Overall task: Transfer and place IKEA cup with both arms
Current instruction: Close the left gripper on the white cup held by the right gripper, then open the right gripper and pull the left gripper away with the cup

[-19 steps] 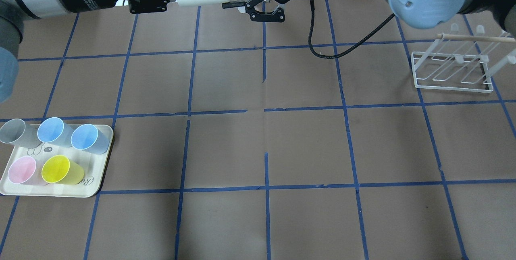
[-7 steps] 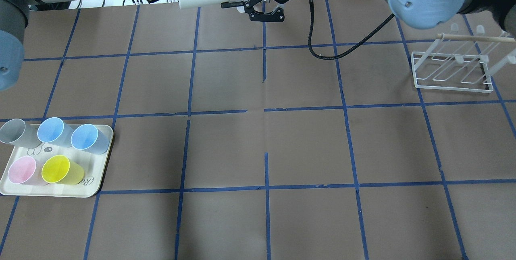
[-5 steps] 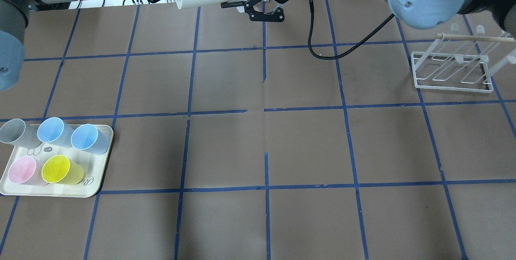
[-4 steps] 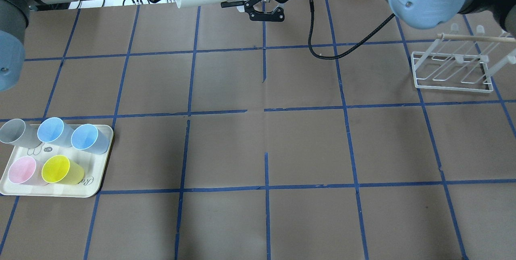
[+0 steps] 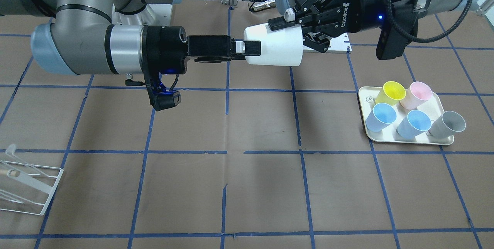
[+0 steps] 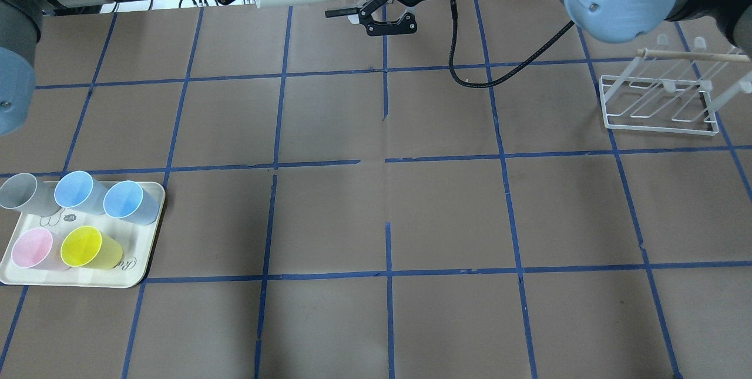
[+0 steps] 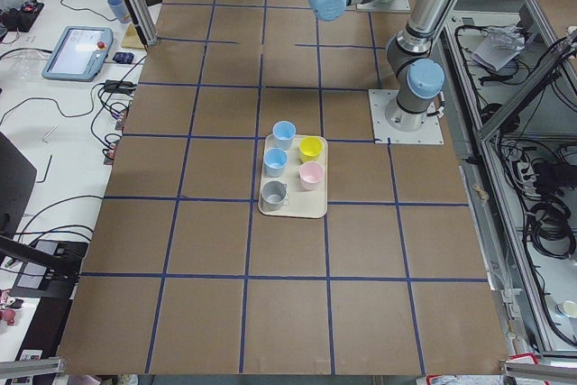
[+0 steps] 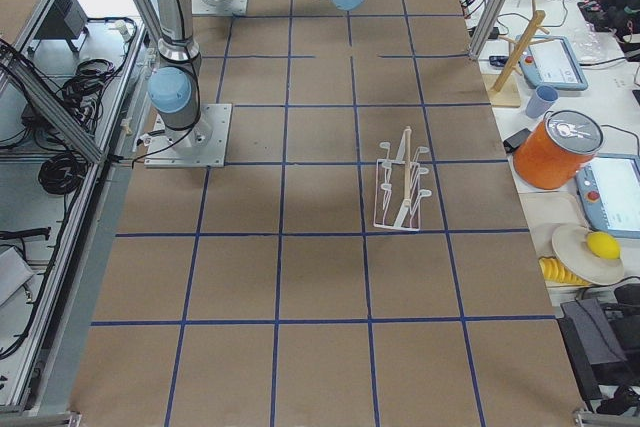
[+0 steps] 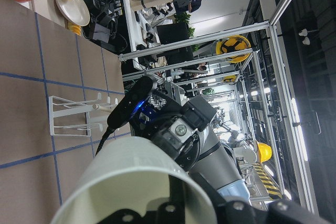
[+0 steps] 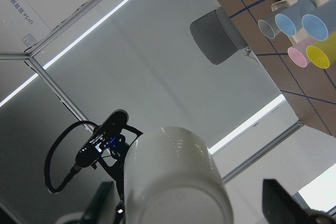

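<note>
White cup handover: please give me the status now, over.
Left hand shut on white cup at its rim, held sideways aloft. Right hand open around the cup's base. Nothing else between the hands.

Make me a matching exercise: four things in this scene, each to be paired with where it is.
1. IKEA cup
2. yellow cup
3. grey cup
4. wire rack

A. beside the pink cup on the tray
B. standing alone, off the tray
C. in the air, gripped by the left hand
D. at the tray's corner, beside a blue cup

Pairs: 1-C, 2-A, 3-D, 4-B.
</note>
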`<state>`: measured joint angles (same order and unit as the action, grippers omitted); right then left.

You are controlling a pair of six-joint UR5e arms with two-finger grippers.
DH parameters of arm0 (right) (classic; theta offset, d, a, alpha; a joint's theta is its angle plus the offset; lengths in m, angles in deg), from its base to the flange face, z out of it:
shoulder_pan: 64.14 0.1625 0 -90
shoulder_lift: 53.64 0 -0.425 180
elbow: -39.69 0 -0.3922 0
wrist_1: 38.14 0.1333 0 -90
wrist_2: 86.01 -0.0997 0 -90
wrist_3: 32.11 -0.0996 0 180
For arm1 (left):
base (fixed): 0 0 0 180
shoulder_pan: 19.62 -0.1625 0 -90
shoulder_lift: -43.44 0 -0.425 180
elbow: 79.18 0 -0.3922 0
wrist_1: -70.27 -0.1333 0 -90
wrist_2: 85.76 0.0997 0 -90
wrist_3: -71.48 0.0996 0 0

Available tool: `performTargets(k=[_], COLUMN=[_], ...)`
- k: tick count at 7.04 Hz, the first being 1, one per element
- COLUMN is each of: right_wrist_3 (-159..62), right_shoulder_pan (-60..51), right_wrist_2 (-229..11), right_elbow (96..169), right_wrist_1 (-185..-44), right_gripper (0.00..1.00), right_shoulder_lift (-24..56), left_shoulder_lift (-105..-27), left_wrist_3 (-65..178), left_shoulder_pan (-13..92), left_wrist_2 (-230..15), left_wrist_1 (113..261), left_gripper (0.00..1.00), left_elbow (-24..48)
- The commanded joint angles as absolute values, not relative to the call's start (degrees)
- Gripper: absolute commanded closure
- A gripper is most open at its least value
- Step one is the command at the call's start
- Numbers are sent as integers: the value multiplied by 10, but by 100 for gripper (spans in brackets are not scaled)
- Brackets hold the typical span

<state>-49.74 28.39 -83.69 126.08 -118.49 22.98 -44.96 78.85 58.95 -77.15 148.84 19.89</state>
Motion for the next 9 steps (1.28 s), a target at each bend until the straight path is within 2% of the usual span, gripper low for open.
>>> performTargets(k=[1, 3, 6, 9], right_wrist_3=[-547, -558, -564, -569], right_shoulder_pan=[278, 260, 211, 165], right_wrist_2=[-831, -818, -733, -426], right_elbow=[1250, 1250, 1249, 1237], right_wrist_1=[-1186, -1186, -1179, -1179], right_gripper=[0, 0, 0, 0], right_shoulder_lift=[229, 234, 241, 283], left_shoulder_lift=[-449, -450, -443, -434], left_wrist_3=[788, 788, 775, 785], left_shoulder_pan=[589, 589, 586, 565], left_wrist_2=[-771, -771, -623, -414], left_wrist_1=[1489, 1489, 1490, 1479], left_gripper=[96, 96, 96, 95], left_elbow=[200, 200, 189, 184])
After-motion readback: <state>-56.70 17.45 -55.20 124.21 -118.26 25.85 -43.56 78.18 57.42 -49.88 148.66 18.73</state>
